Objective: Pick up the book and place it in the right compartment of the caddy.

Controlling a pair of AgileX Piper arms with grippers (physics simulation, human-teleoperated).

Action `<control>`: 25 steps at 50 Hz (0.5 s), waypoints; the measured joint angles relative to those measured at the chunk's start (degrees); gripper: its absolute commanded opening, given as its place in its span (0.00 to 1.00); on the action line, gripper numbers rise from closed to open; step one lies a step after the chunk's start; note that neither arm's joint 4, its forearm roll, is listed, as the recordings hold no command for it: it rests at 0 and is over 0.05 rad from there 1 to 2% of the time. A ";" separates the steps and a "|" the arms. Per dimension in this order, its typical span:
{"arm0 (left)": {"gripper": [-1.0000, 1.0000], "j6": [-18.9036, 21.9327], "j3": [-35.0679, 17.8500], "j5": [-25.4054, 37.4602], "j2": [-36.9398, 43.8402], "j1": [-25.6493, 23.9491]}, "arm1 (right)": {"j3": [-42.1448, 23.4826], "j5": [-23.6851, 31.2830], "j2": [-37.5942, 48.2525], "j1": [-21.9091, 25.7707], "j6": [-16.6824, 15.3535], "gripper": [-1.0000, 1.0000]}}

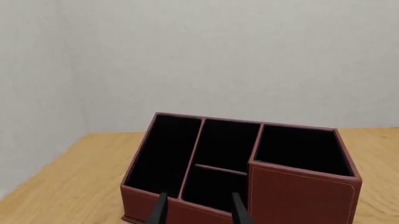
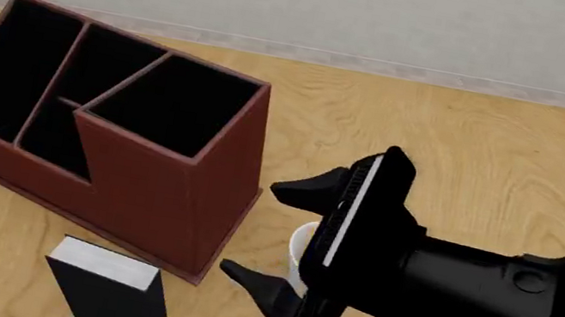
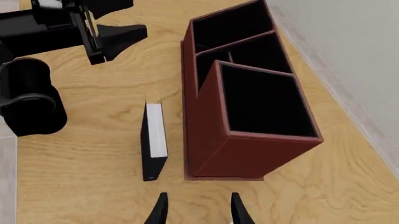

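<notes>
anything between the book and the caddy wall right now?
Nothing: in the right wrist view, only a strip of bare table separates the upright book from the caddy; they stand apart.

The book [image 3: 153, 140] stands upright on the wooden table [image 3: 93, 140], just beside the long wall of the caddy [image 3: 249, 154]. The right gripper [image 3: 195, 209] shows two parted fingertips, holding nothing. The left arm [image 3: 37, 56] is beyond the book.

Both arms are matte black: the right gripper [image 2: 267, 230] has pointed wedge fingers on a flat bar, behind it a rounded cylindrical wrist.
</notes>
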 measured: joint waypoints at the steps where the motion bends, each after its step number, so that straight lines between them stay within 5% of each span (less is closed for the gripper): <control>1: 1.00 0.01 0.00 0.00 0.00 0.01 | -0.32 -0.04 0.57 0.24 0.21 1.00; 25: 1.00 0.32 -0.02 0.06 0.00 0.38 | -5.36 -2.22 11.99 4.50 5.30 1.00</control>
